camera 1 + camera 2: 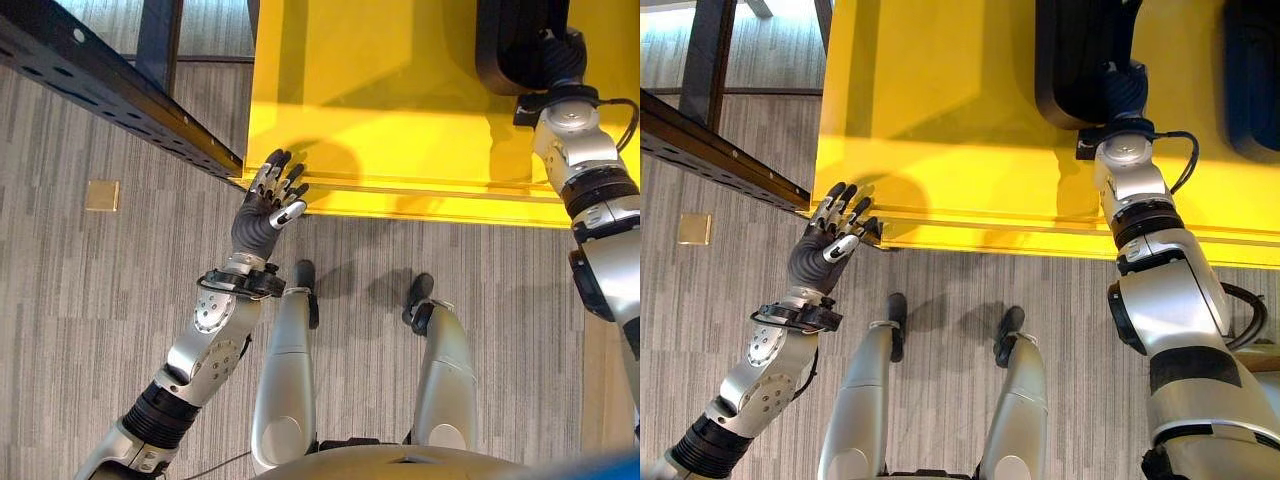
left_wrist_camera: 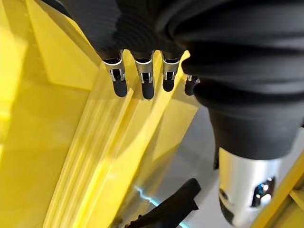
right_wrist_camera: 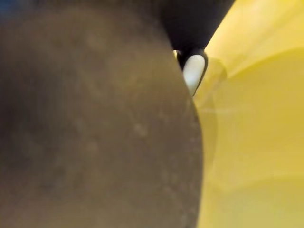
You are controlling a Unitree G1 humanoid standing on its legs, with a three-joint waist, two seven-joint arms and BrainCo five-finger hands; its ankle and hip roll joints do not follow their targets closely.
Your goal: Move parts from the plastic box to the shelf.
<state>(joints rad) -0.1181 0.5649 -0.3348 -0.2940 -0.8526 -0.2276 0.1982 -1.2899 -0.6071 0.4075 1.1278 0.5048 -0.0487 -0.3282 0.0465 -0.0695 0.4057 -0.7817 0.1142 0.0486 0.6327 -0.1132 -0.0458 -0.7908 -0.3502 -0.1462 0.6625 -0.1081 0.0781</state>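
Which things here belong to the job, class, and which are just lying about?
Job: yellow table; black box on it; shelf; right hand at the box; left hand at the table's edge.
Lying about: tan floor plate.

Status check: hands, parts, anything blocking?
Left hand open at the yellow table edge, empty. Right hand above the table at a black box, grip unclear. Dark shelf rail close to the left hand.

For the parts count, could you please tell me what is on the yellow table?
Black boxes stand on the yellow table; the right hand reaches among them, its fingers hidden.
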